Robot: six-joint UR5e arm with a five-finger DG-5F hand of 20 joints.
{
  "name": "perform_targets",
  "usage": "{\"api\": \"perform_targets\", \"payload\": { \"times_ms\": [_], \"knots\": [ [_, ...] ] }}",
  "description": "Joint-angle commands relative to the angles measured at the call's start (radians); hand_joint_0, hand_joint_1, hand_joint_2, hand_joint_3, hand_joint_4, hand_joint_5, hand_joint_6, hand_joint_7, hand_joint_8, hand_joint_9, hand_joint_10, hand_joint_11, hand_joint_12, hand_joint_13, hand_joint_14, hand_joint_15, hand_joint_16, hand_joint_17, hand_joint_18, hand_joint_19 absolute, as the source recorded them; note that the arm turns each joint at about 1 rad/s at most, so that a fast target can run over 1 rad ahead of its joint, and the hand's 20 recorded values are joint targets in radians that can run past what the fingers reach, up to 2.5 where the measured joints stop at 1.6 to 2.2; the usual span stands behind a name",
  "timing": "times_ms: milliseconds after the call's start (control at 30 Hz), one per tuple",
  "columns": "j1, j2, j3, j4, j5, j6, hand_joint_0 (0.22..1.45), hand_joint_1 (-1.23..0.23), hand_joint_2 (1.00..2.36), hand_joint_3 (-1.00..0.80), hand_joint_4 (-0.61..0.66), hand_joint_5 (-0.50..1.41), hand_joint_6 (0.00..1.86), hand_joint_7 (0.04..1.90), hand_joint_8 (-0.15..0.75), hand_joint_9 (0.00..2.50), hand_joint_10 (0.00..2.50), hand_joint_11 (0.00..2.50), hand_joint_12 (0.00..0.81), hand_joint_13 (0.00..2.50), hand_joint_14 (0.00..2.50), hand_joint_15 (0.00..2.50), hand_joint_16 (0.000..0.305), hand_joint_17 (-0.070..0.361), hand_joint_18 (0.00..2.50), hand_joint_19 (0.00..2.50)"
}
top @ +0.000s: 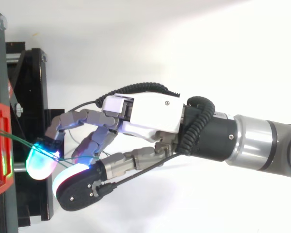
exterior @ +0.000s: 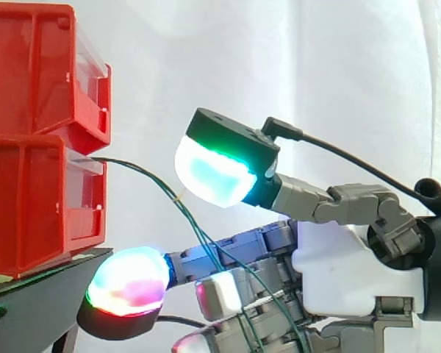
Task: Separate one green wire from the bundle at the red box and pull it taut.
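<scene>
Two or three thin green wires (exterior: pixel 151 176) leave the front of the lower red bin (exterior: pixel 37 206) and curve down to the right. They pass through the gap between my thumb and fingers and run on across the lower, curled fingers. My hand (exterior: pixel 345 257) comes in from the right, just in front of the bins. Its thumb pad (exterior: pixel 209 176) glows cyan above the wires and stands apart from them. One finger stretches out beneath them, its magenta tip (exterior: pixel 128 283) near the stand. From above, the wires (top: pixel 19 141) run from the bin to the fingertips of the hand (top: pixel 150 114).
A second red bin (exterior: pixel 37 66) is stacked on the lower one. Both rest on a black stand (exterior: pixel 37 287), seen from above as a dark frame (top: pixel 31 97) at the left. A white curtain hangs behind.
</scene>
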State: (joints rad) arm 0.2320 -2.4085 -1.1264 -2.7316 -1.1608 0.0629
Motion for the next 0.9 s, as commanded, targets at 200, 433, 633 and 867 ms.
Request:
{"api": "perform_targets", "payload": {
  "times_ms": [200,433,633,867],
  "knots": [
    [-0.003,0.043,0.000,-0.095,-0.010,0.025,0.58,-0.63,1.01,-0.43,0.29,-0.12,0.50,1.02,0.301,1.29,0.03,0.90,0.365,1.05,0.02,0.56,0.056,0.126,0.74,0.48],
    [-0.013,0.069,0.000,-0.151,-0.010,0.026,0.59,-0.63,1.01,-0.41,0.27,-0.11,0.50,1.10,0.295,1.34,0.03,0.98,0.366,1.08,0.02,0.57,0.056,0.125,0.75,0.48],
    [-0.028,0.100,0.000,-0.191,-0.013,0.023,0.60,-0.62,1.01,-0.37,0.24,-0.10,0.50,1.21,0.294,1.38,0.03,1.03,0.364,1.09,0.02,0.59,0.055,0.125,0.77,0.49],
    [-0.045,0.135,0.002,-0.249,-0.010,0.020,0.61,-0.63,1.02,-0.33,0.19,-0.08,0.50,1.40,0.297,1.40,0.03,1.06,0.367,1.10,0.02,0.60,0.056,0.125,0.78,0.50]
  ]
}}
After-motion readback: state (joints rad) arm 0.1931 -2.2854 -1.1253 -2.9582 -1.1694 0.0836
